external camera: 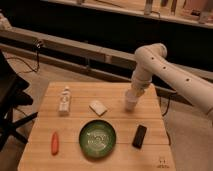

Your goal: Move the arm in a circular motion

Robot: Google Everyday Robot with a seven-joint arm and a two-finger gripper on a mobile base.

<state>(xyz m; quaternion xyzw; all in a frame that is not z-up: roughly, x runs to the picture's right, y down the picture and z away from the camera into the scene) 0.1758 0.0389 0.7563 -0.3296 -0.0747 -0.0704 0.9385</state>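
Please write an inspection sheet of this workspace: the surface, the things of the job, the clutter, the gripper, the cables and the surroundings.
Surface: wooden table, light boards, small mark at its near right corner.
Job's things: white arm comes in from the right, elbow raised over the table's far right part.
Clutter: green bowl near the front centre; orange carrot front left; black object front right; small white bottle far left; pale sponge centre; white cup far right.
Gripper: gripper points down just above the cup; jaws not readable.
Cables: dark cable on the floor behind the table, left.
Surroundings: black chair at left; long bench behind.
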